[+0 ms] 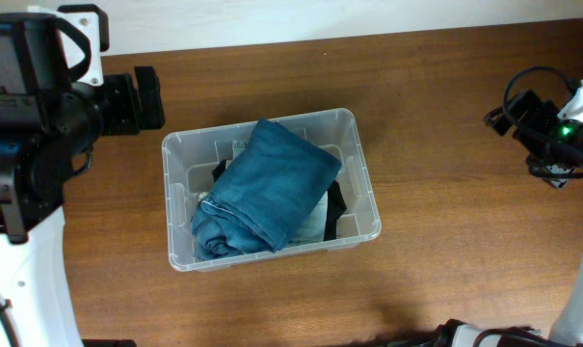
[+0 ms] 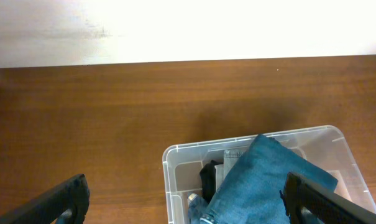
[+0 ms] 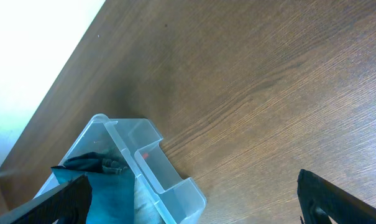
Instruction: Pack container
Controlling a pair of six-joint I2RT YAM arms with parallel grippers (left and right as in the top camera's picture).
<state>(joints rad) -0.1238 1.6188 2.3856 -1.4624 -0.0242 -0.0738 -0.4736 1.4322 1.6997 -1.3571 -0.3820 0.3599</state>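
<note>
In the middle of the wooden table (image 1: 445,145), between both arms and touched by neither: the clear container (image 1: 178,207). Holds a folded blue denim garment (image 1: 267,188), heaped to about rim height, lying over something black (image 1: 337,200) and a pale layer, perhaps more clothing. Left gripper (image 2: 197,202) spread wide, gripping nothing, hovering near one corner of the container. Right gripper (image 3: 203,202) likewise wide apart and empty, well off to the other side, over bare wood.
</note>
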